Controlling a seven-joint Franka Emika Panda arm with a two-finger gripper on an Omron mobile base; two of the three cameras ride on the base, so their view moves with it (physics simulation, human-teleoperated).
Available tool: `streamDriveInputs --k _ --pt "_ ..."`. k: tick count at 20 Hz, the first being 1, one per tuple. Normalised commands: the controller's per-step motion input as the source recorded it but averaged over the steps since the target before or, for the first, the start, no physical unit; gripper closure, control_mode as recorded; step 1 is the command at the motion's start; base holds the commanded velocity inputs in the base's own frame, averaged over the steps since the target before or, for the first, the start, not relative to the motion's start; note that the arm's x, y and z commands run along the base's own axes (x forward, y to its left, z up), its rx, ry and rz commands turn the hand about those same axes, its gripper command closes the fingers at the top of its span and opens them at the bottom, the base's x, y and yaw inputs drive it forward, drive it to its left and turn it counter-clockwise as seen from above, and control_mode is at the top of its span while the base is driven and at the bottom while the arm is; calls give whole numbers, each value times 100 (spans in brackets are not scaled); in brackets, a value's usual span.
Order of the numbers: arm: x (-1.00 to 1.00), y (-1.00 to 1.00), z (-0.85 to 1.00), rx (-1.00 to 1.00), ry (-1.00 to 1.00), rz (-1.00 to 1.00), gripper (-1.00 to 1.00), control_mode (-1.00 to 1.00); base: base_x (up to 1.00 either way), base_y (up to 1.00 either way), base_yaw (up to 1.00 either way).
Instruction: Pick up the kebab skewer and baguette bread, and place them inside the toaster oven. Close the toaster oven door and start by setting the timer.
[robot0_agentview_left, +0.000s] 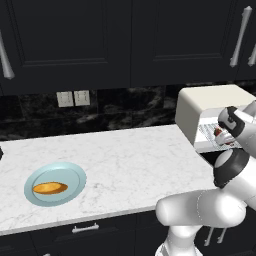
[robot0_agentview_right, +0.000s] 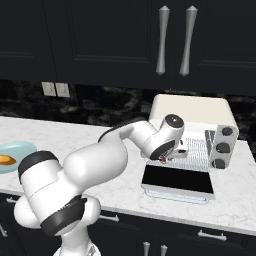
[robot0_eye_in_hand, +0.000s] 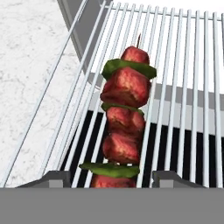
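From the left base camera we saw the baguette bread (robot0_agentview_left: 50, 188) on a plate (robot0_agentview_left: 75, 175) on the surface (robot0_agentview_left: 130, 155), far left of the hand (robot0_agentview_left: 225, 136). From the right, the toaster oven door (robot0_agentview_right: 177, 179) lay open below it. The hand camera showed the kebab skewer (robot0_eye_in_hand: 124, 118) on the wire rack (robot0_eye_in_hand: 183, 87), fingers (robot0_eye_in_hand: 168, 177) apart beside it; we could not tell whether they gripped.

I see a polished white marble counter (robot0_agentview_left: 130, 150), thin silver metal wire rack (robot0_eye_in_hand: 183, 65), glossy lumpy kebab skewer (robot0_eye_in_hand: 124, 113), smooth cream toaster oven (robot0_agentview_right: 192, 112) casing, and shiny dark glass toaster oven door (robot0_agentview_right: 177, 179).
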Motion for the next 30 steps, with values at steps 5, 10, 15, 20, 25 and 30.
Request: streamDriveInputs --k 5,10,15,20,25,30 --pt "-8 1 31 0 -1 0 -100 -100 0 0 0" --pt "-77 9 91 0 -6 0 -100 -100 0 0 0" --pt "-90 51 50 0 0 0 -100 -100 0 0 0" --pt "-73 78 25 0 0 0 -100 -100 0 0 0" --pt "-49 90 22 0 0 0 -100 -100 0 0 0" --pt "-26 94 19 0 2 3 -100 -100 0 0 0"
